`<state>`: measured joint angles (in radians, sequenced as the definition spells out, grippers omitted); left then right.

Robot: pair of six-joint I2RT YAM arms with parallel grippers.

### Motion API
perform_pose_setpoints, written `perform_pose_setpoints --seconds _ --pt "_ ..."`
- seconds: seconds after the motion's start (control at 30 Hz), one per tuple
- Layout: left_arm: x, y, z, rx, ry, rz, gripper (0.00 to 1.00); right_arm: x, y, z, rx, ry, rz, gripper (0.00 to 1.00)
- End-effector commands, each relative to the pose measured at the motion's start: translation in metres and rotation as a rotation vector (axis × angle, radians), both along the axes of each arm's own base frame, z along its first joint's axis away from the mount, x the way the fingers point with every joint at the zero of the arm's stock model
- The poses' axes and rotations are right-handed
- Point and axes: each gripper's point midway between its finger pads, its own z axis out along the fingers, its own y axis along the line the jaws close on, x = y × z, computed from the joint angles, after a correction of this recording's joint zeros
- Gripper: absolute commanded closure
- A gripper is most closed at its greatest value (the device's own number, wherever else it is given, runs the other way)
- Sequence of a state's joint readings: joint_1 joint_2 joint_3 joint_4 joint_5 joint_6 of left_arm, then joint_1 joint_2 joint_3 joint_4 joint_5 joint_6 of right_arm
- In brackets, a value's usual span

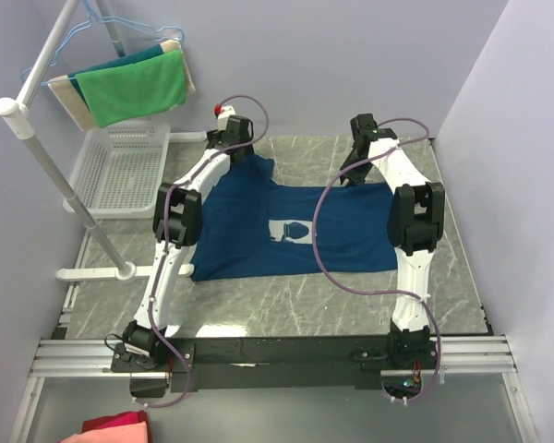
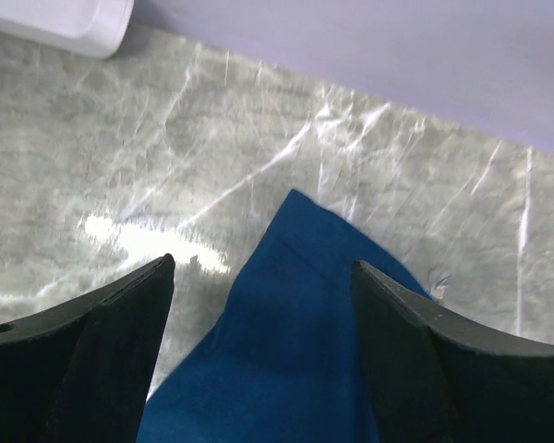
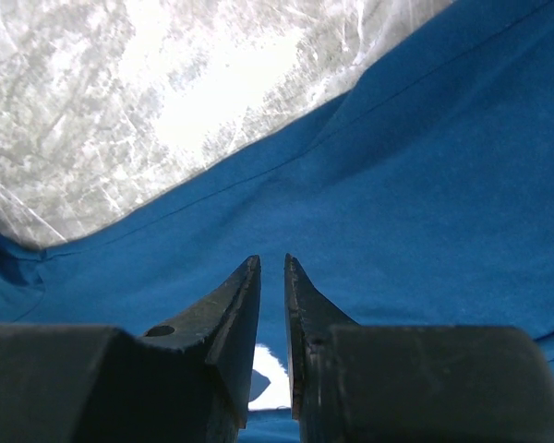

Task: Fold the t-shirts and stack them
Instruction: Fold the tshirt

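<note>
A navy blue short-sleeved cotton t-shirt with a pale square print lies flat toward the far edge of the grey marbled table; we judge it light and limp, best pinched at its corners. The left gripper, spread wide, straddles its far-left tip. The right gripper is nearly pressed together over the shirt's far edge, though we cannot tell whether it holds cloth. A white plastic basket by the table's far-left corner stands clear.

Red-pink cloth cut off by frame edge at 7 o'clock; print on t-shirt too small to read; right gripper: hold on fabric indeterminate.
</note>
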<state>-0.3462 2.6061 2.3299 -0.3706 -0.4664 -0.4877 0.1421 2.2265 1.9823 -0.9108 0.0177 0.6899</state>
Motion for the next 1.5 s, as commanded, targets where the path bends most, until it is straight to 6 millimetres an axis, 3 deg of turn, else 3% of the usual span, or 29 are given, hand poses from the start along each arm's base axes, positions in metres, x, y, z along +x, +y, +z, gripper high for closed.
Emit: perform_pose_setpoints --seconds 0.0,0.23,0.6,0.73,0.87,1.37,1.47 --pt "0.012 -0.008 0.040 -0.052 -0.078 -0.013 0.19 0.008 -0.003 0.012 -0.012 -0.026 0.002 0.76" --pt "0.005 -0.003 0.001 -0.027 -0.001 0.008 0.21 0.006 -0.003 0.013 -0.011 -0.027 0.006 0.76" --pt "0.007 0.001 -0.019 -0.027 0.032 0.015 0.24 0.008 -0.002 0.016 -0.001 -0.031 0.003 0.76" --pt "0.006 0.002 -0.025 -0.027 0.046 0.008 0.35 0.010 -0.002 0.016 -0.003 -0.034 0.001 0.76" --pt "0.006 0.005 -0.026 -0.026 0.055 0.008 0.56 0.012 -0.003 0.018 0.000 -0.034 -0.003 0.76" --pt "0.002 0.002 -0.030 -0.014 0.092 -0.058 0.78 0.012 -0.003 0.026 0.018 -0.049 -0.021 0.77" --pt "0.001 0.002 -0.028 -0.014 0.094 -0.064 0.90 0.010 -0.004 0.026 0.017 -0.048 -0.024 0.77"
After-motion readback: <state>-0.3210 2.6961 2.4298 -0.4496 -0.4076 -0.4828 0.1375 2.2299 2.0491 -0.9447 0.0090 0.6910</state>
